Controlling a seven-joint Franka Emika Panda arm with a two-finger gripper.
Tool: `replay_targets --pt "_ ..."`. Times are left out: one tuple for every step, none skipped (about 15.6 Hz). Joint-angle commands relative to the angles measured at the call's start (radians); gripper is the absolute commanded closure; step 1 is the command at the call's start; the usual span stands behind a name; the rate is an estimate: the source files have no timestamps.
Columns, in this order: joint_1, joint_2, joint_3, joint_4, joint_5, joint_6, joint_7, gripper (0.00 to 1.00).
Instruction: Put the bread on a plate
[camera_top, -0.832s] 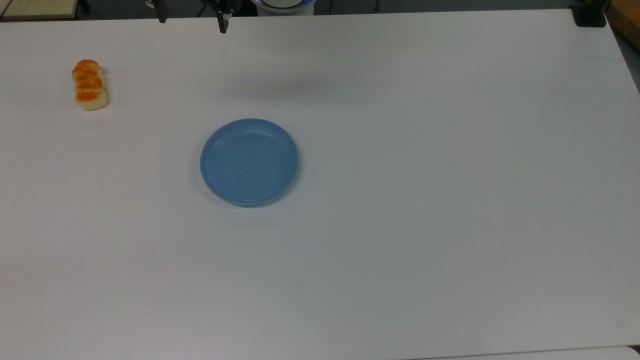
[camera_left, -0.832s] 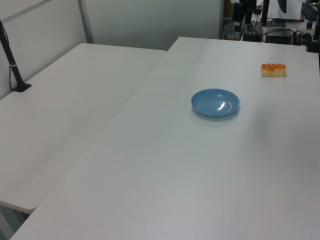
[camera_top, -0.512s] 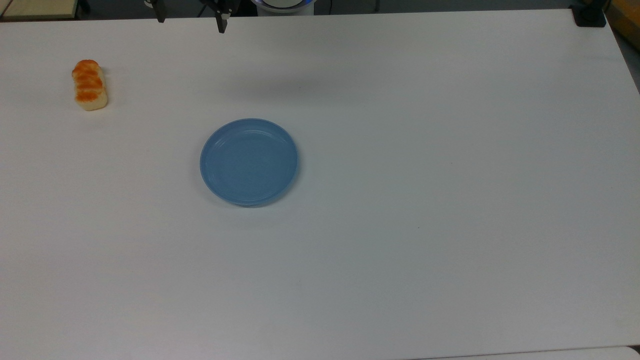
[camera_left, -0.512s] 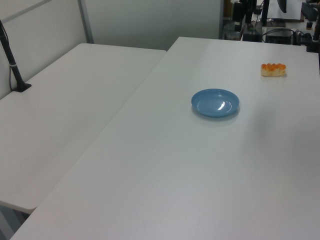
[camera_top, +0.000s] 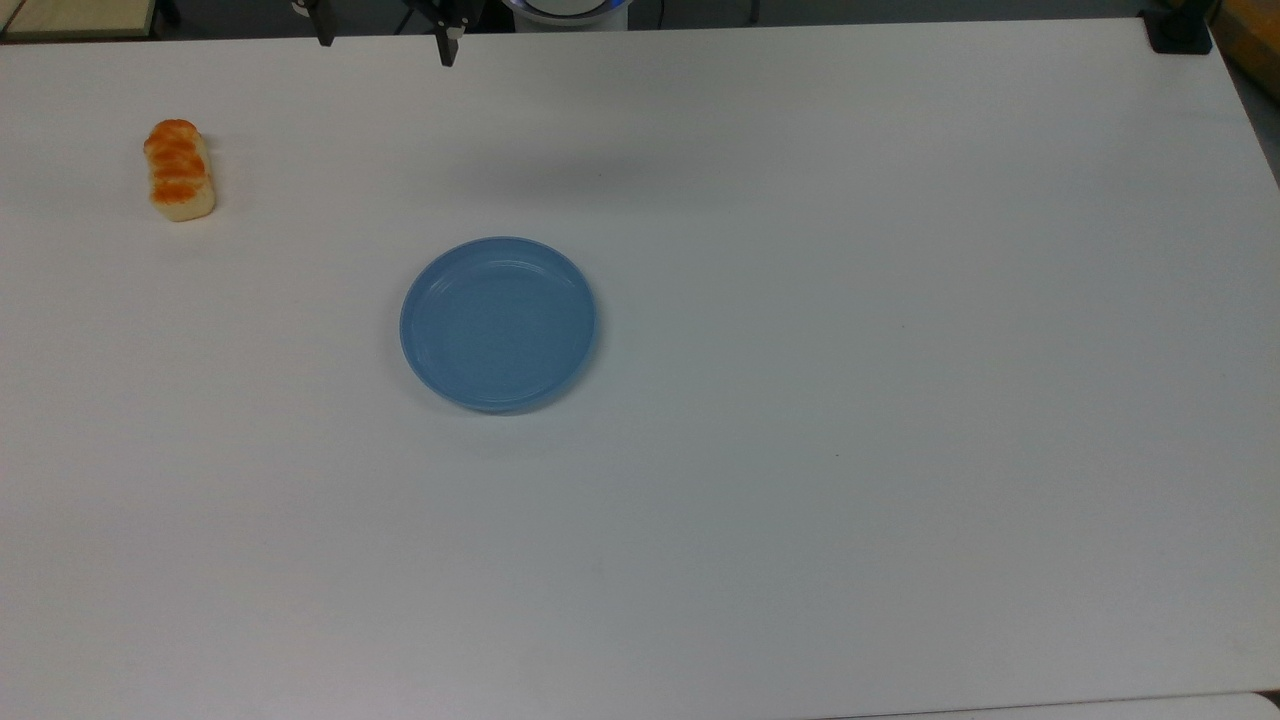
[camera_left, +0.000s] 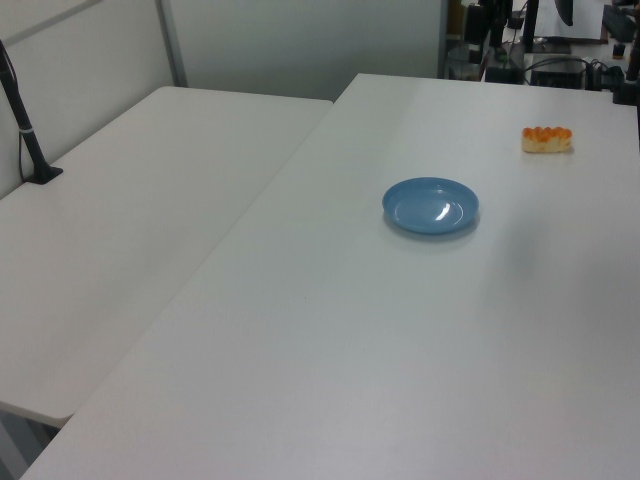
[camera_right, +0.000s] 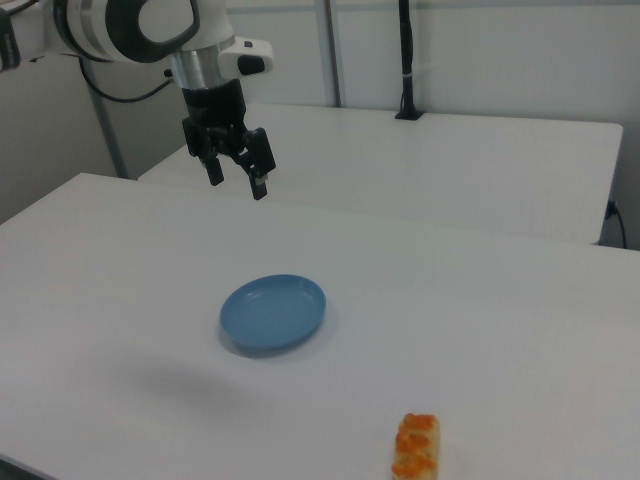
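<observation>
On the white surface (camera_top: 800, 400), the bread (camera_top: 179, 170) lies near the top view's left edge, well apart from the plate (camera_top: 498, 323), which sits bare nearer the middle. Both lie just where they did 0.8 s ago; nothing on the surface has shifted.

The gripper (camera_right: 236, 176) hangs high above the surface in the right view, its two fingers spread wide and holding nothing, pointing down. In the right view it is above and behind the plate, toward the right view's left, and the bread (camera_right: 416, 446) is at the bottom, on the near edge. In the top view the fingertips (camera_top: 446, 50) poke in at the upper edge, and they sit almost exactly where they were in the earlier top view, so the arm has barely moved.

From the left view, the plate (camera_left: 430, 206) is mid-surface and the bread (camera_left: 547, 139) lies beyond it toward the left view's right.
</observation>
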Motion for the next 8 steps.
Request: replay_targets --pt "0.012 -0.016 -0.009 -0.016 0.004 0.01 -0.021 0.0" --pt "0.012 -0.015 -0.006 -0.016 0.004 0.009 -0.021 0.0" --pt "0.012 -0.015 -0.006 -0.016 0.004 0.01 -0.023 0.0" --pt "0.012 -0.015 -0.006 -0.016 0.004 0.01 -0.035 0.0" --pt "0.012 -0.01 -0.006 -0.016 0.004 0.01 -0.063 0.0" --pt "0.012 -0.008 -0.004 -0.016 0.004 0.01 -0.08 0.0" --pt "0.012 -0.01 -0.004 -0.017 0.004 0.01 -0.078 0.0" --pt "0.012 -0.01 -0.004 -0.017 0.005 0.009 -0.072 0.0"
